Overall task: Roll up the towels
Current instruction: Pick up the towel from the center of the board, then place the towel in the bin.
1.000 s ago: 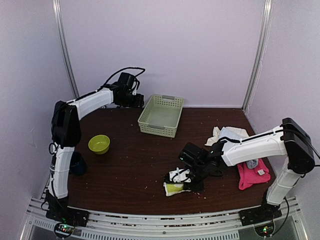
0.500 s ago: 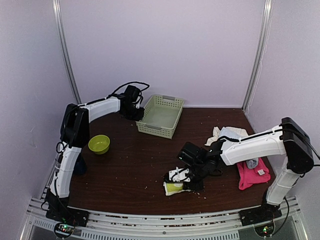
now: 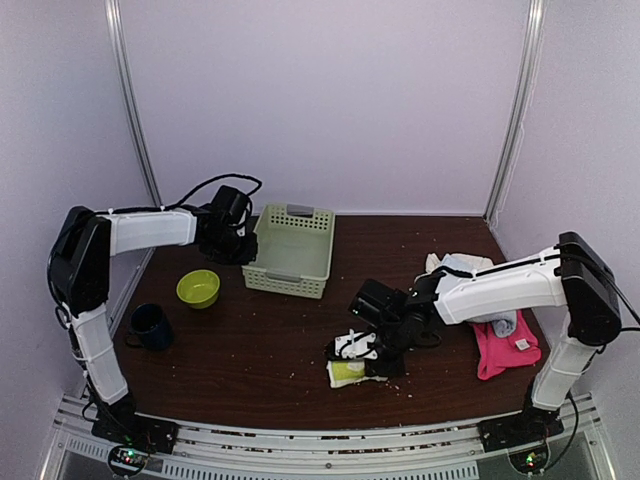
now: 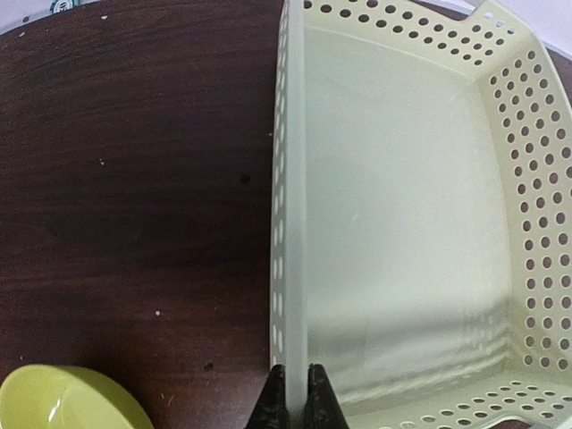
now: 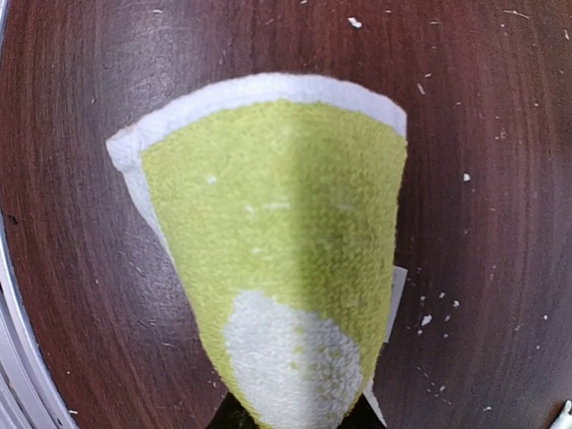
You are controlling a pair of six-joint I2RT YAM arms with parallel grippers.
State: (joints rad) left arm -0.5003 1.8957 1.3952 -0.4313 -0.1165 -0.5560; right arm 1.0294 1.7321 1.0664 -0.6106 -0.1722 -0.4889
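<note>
A rolled lime-green towel (image 5: 277, 241) with a pale patch fills the right wrist view. My right gripper (image 5: 295, 422) is shut on its near end, and only dark finger edges show beneath the cloth. From above, this roll (image 3: 346, 375) lies near the table's front middle under the right gripper (image 3: 362, 358). A hot pink towel (image 3: 502, 352) lies at the right, with light blue and cream-white towels (image 3: 455, 266) heaped behind the right arm. At the back left, my left gripper (image 4: 298, 395) is shut on the green basket's left wall (image 4: 293, 179).
The green basket (image 3: 283, 279) stands at the back centre-left with nothing in it. A lime bowl (image 3: 198, 288) and a dark mug (image 3: 150, 326) sit at the left. Crumbs dot the dark wooden table. Vertical frame posts stand at the back corners.
The left gripper closed on the basket's wall, and the arm swung left, dragging the basket left and slightly nearer. The right arm and its green towel roll barely moved.
</note>
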